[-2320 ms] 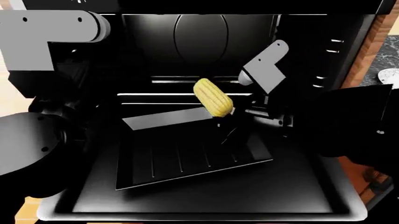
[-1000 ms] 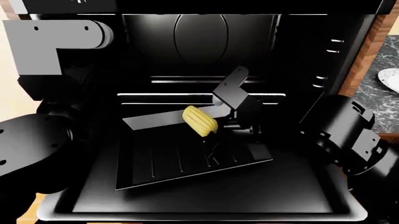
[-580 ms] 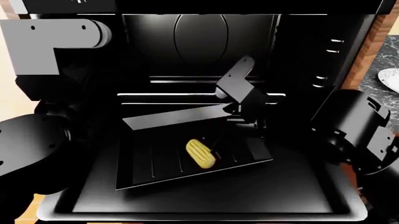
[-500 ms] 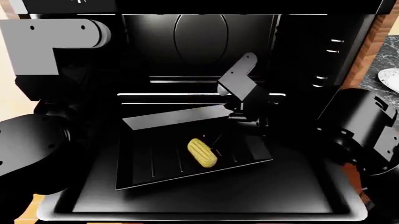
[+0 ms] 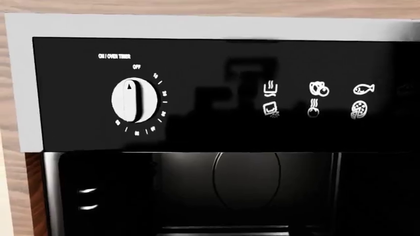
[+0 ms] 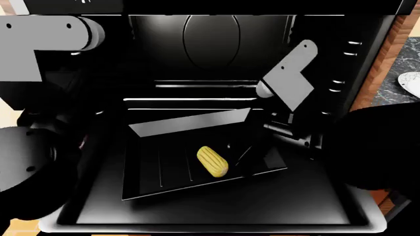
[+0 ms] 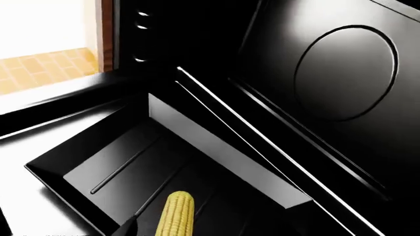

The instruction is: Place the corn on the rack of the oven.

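Note:
The yellow corn (image 6: 213, 161) lies on its side on the glossy black grooved rack (image 6: 164, 172), which sits pulled out and skewed over the open oven (image 6: 211, 39) door. My right gripper (image 6: 253, 153) hangs just right of and above the corn, open and empty. In the right wrist view the corn (image 7: 176, 215) shows at the frame's lower edge on the rack (image 7: 111, 162), with a dark finger (image 7: 127, 227) beside it and apart from it. My left gripper is out of view; its camera faces the oven's control panel (image 5: 217, 93).
The oven's open door (image 6: 196, 209) lies flat under the rack. The round rear fan (image 7: 345, 69) and side rails show inside. A white timer knob (image 5: 135, 101) sits on the panel. A white plate (image 6: 410, 81) stands on the dark counter at right. My left arm (image 6: 39, 59) fills the left side.
The right gripper lowered the corn, opened and let it drop onto the rack. It then rose and drew back to the right. The corn now lies still.

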